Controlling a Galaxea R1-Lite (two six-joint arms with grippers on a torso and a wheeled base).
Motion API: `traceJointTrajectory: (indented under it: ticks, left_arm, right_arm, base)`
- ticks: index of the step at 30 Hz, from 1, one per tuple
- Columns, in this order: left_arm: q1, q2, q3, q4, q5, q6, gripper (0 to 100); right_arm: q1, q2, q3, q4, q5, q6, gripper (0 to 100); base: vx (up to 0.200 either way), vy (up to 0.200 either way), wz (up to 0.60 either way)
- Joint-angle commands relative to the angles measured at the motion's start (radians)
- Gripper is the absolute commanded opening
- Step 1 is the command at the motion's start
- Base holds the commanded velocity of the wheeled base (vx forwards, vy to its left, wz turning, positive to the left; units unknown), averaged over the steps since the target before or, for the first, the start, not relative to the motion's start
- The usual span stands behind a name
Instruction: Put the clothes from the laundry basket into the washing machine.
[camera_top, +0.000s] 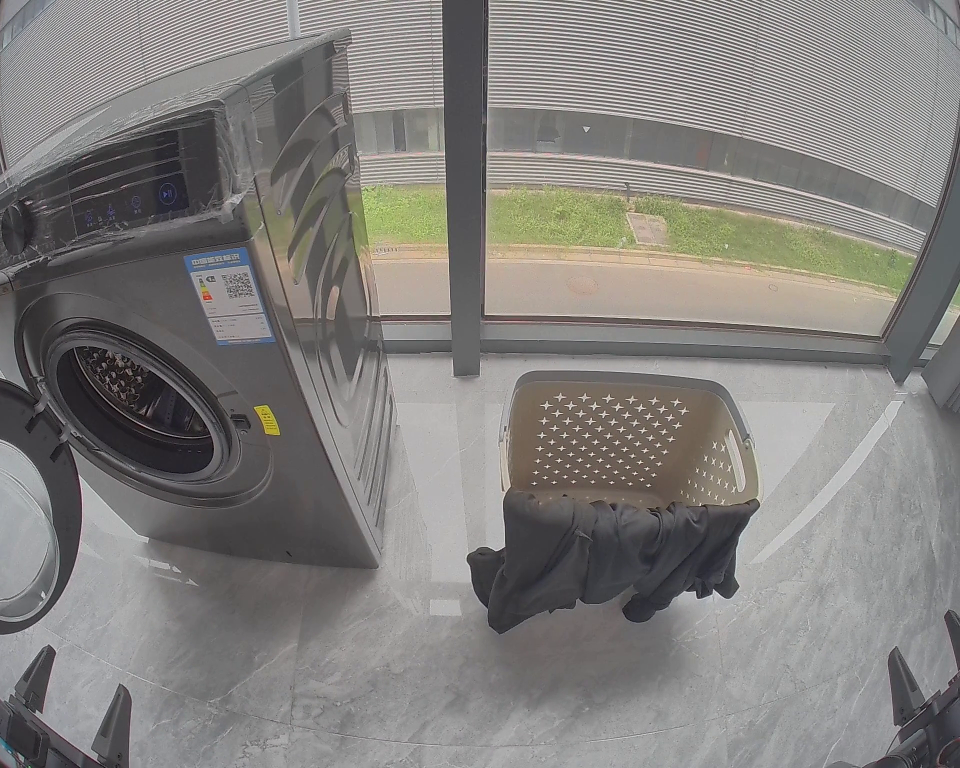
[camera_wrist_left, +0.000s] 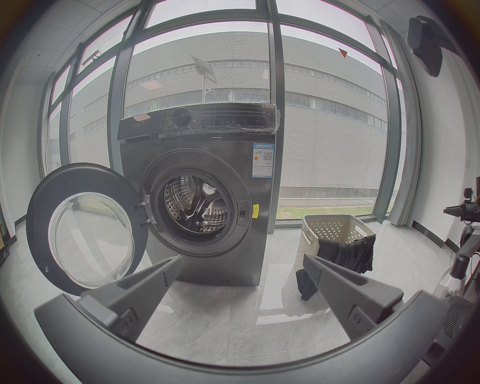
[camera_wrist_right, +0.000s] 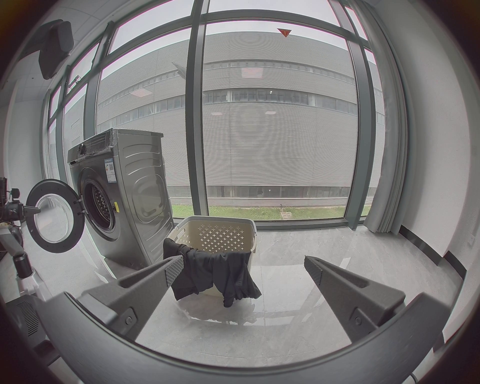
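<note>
Dark clothes (camera_top: 600, 555) hang limp over the front rim of the basket (camera_top: 620, 380), centre-right; the washing machine (camera_top: 300, 300) stands open, upper left. In the bottom corners, left gripper (camera_top: 82, 672) and right gripper (camera_top: 922, 637): jaws wide apart, empty. The cloth looks soft and light, best pinched where it bunches on the rim.

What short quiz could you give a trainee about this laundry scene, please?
1. True or false: the door of the washing machine is shut.
2. Where do the dark clothes lie? A) inside the washing machine B) draped over the rim of the laundry basket C) over the door
3. Fill in: the left tool and the right tool are both ____.
Key: 1 false; 2 B; 3 open.
</note>
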Motion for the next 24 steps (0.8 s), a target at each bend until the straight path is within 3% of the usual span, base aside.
traceJointTrajectory:
  ticks: [1, 4, 10, 24]
  left_arm:
    - [0.000, -0.017, 0.016, 0.000, 0.000, -0.001, 100]
    - [0.000, -0.017, 0.016, 0.000, 0.000, -0.001, 100]
    - [0.000, -0.017, 0.016, 0.000, 0.000, -0.001, 100]
    - [0.000, -0.017, 0.016, 0.000, 0.000, -0.001, 100]
  right_arm:
    - [0.000, -0.016, 0.018, 0.001, 0.001, -0.002, 100]
    - [0.000, -0.016, 0.018, 0.001, 0.002, -0.002, 100]
    - [0.000, -0.016, 0.018, 0.001, 0.007, -0.005, 100]
    - [0.000, -0.016, 0.018, 0.001, 0.007, -0.003, 100]
  base:
    - [0.000, 0.000, 0.00]
    - [0.000, 0.000, 0.00]
    - [0.000, 0.000, -0.60]
    - [0.000, 0.000, 0.00]
